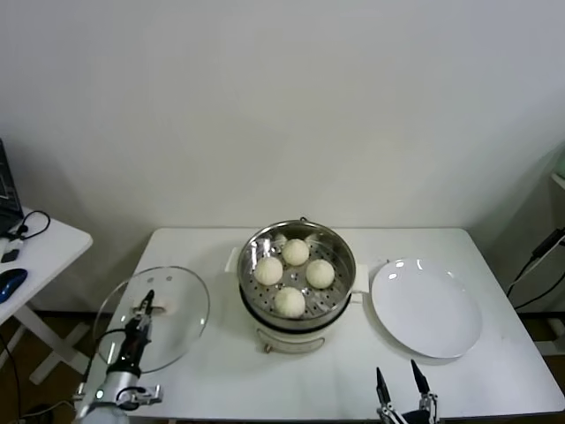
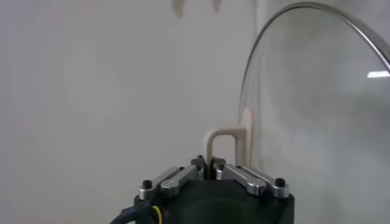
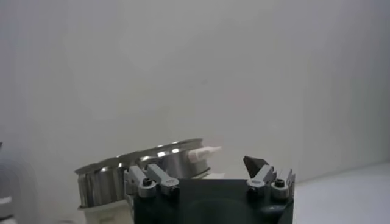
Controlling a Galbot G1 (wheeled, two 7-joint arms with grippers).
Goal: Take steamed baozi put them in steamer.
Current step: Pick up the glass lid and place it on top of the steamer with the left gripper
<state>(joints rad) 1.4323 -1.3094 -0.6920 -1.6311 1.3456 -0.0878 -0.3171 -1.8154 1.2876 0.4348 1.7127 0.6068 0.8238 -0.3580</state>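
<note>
While four baozi (image 1: 295,252) fill the steamer (image 1: 340,243), left end effector (image 1: 146,304) clamps the lid handle (image 2: 224,145).

I read no text, label, brand, number or sign anywhere: steamer (image 1: 340,265), glass lid (image 1: 181,318), white plate (image 1: 441,331), table (image 1: 221,371) all unmarked.

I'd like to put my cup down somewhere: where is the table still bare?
Bare table runs along the near edge, between the glass lid and the right gripper, and behind the white plate. The middle is crowded: the steamer holds four baozi, plate close alongside.
</note>
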